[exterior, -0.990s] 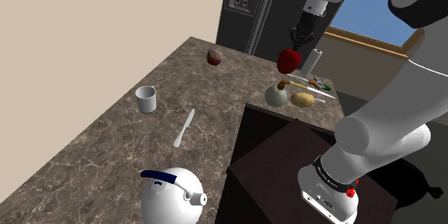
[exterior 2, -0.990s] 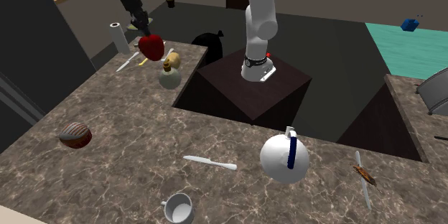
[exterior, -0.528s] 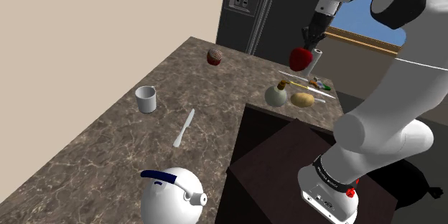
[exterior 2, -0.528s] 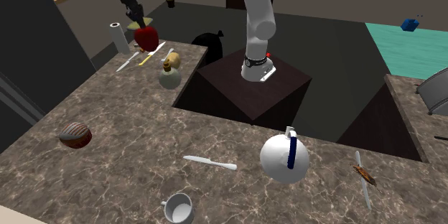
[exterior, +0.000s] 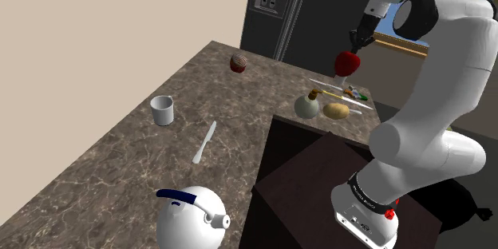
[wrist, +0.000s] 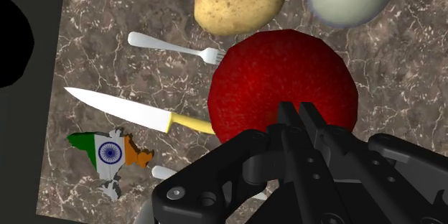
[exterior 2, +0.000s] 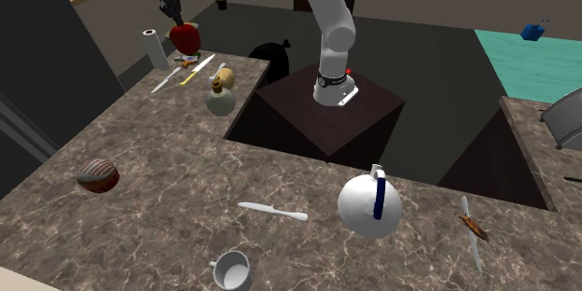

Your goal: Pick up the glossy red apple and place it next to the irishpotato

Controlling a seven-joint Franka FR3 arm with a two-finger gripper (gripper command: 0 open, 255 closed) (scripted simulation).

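The glossy red apple (exterior: 346,63) hangs in the air above the marble counter, and my gripper (exterior: 357,41) is shut on its top. In the second exterior view the apple (exterior 2: 185,35) hangs under the gripper (exterior 2: 175,19), close to a white paper roll (exterior 2: 149,47). Seen from the wrist, the apple (wrist: 283,82) sits at the fingertips of the gripper (wrist: 298,113). The tan potato (wrist: 238,3) lies on the counter below, just beyond the apple. In the shoulder view the potato (exterior: 337,111) rests beside a round pale vase (exterior: 306,105).
Under the apple lie a yellow-handled knife (wrist: 129,108), a fork (wrist: 176,47) and a small flag-coloured piece (wrist: 108,154). Farther along the counter are a striped red ball (exterior: 239,63), a mug (exterior: 163,110), a white knife (exterior: 204,142) and a white kettle (exterior: 190,217). A dark fridge (exterior: 279,8) stands behind.
The gripper has carried the apple toward the shoulder view's right and a little higher, from above the vase to over the utensils beyond the potato. Nothing on the counter moved.
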